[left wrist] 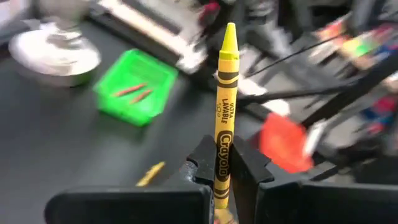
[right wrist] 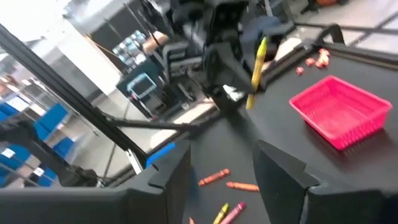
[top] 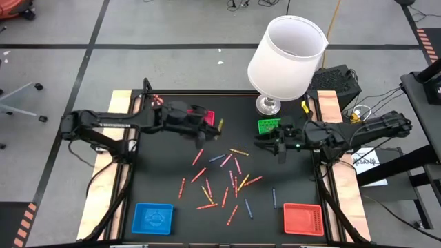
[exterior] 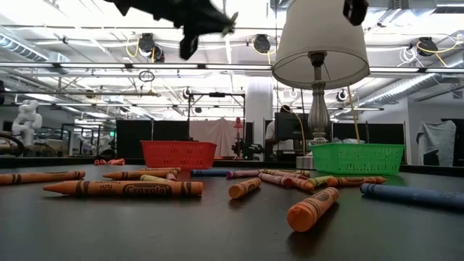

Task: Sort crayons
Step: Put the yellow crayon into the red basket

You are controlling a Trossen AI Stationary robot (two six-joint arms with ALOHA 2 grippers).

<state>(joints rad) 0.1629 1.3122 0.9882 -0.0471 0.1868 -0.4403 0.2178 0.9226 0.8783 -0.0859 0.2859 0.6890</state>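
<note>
Jaws of left gripper (left wrist: pixel 221 171) clamp a yellow crayon (left wrist: pixel 225 106), long axis out past the tips, held above table (top: pixel 165 186) nr pink tray (top: pixel 209 117); right gripper (right wrist: pixel 221 163) open, over the scattered crayons (top: pixel 224 180) w/ nothing in it.

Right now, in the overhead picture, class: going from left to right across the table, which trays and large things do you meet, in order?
Blue tray → left claw holding a yellow crayon → pink tray → green tray → white lampshade → red tray.
</note>
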